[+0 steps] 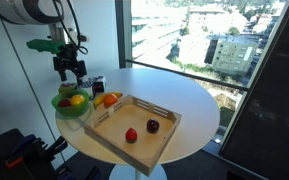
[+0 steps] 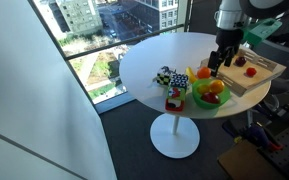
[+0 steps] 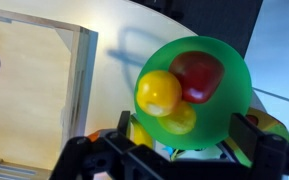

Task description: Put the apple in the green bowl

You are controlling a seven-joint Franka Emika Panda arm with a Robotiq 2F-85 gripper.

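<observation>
The green bowl stands on the round white table beside the wooden tray, and shows in both exterior views. In it lie a round yellow-orange apple, a red fruit and a second yellow piece. The apple also shows in an exterior view. My gripper hangs well above the bowl, open and empty. It shows in both exterior views.
The pale wooden tray holds a red fruit and a dark maroon fruit. An orange fruit lies between bowl and tray. Small toys sit near the bowl. Windows lie behind the table.
</observation>
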